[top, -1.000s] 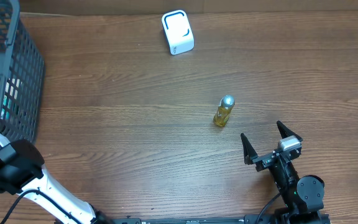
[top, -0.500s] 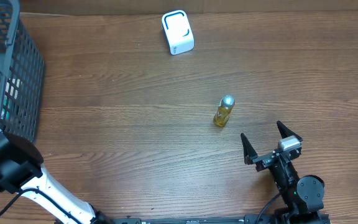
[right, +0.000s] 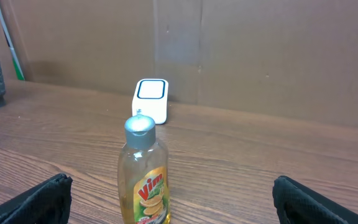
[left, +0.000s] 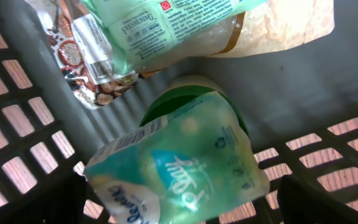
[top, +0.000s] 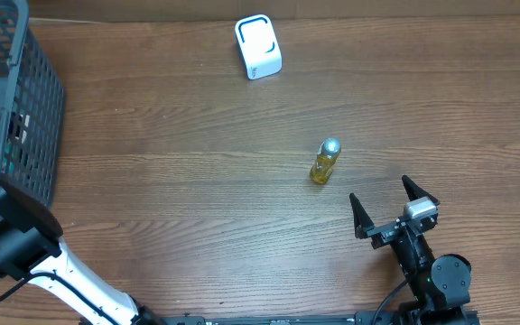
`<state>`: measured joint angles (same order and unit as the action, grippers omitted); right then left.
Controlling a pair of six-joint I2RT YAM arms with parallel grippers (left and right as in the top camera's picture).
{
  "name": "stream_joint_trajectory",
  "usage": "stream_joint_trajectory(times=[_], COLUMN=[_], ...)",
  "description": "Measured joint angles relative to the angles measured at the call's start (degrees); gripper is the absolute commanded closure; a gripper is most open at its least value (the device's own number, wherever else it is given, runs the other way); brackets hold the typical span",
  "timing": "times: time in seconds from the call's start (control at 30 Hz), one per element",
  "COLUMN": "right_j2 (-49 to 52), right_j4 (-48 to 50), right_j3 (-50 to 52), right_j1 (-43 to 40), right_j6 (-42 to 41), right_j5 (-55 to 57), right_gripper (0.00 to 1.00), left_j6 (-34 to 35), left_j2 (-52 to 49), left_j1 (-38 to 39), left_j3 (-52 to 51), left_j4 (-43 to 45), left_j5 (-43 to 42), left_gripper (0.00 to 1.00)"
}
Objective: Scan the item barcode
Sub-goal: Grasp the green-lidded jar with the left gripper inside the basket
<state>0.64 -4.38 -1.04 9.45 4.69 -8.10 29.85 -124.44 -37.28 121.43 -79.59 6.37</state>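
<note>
Since a second ago, only the left arm has changed: its dark wrist link has shifted up along the left edge of the overhead view, and the left hand [left: 191, 208] now reaches down inside the grey mesh basket [top: 34, 108], covering the green item that showed there before. The bottle, the scanner and the right arm sit exactly where they were.

The left hand is spread wide and grips nothing. Its two dark fingertips show at the bottom corners of the wrist view, on either side of a pale green pouch [left: 179, 162]. The pouch lies tilted on a tub with a green lid [left: 185, 102]. Above them lie a clear bag of mixed snacks [left: 92, 56] and a light green printed packet [left: 166, 25], both against the basket floor.

The right hand [top: 379, 194] is also wide open and empty, well above the bench [top: 179, 181] near its front edge. The yellow dish-soap bottle [top: 325, 162] with its silver cap stands upright just ahead of that hand, apart from it. The white scanner [top: 258, 47] sits well beyond the bottle, near the far edge.

The bench is brown wood-grain laminate. Behind it, the right wrist view shows a plain brown cardboard wall [right: 260, 50].
</note>
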Motion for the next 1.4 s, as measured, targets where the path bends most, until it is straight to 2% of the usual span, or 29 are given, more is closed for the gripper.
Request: stream_joint_trajectory(times=[0.47,0.67,0.73,0.8,1.0,1.4], right_j2=[0.0,0.0,0.0,0.0,0.0,0.0], right_j4=[0.1,0.0,0.0,0.0,0.0,0.0], right_j3=[0.0,0.0,0.0,0.0,0.0,0.0], right_j1=[0.0,0.0,0.0,0.0,0.0,0.0], right_j6=[0.0,0.0,0.0,0.0,0.0,0.0], right_j5=[0.0,0.0,0.0,0.0,0.0,0.0], right_gripper=[0.0,0.0,0.0,0.0,0.0,0.0], left_j6=[0.0,-0.3,-0.4,-0.5,-2.2,-3.5], left_j2=[0.0,0.0,0.0,0.0,0.0,-0.2], left_j1=[-0.4,-0.4,-0.3,-0.3,-0.4,-0.3], left_j3=[-6.6,-6.6,-6.6,-6.6,-6.6,3.8], left_j4=[5.2,6.0,6.0,6.0,5.6,-1.3], left_j5=[-0.2,-0.2,-0.4,-0.4,-0.3,-0.4], left_gripper=[0.0,0.09,0.08,0.03,0.01,0.0])
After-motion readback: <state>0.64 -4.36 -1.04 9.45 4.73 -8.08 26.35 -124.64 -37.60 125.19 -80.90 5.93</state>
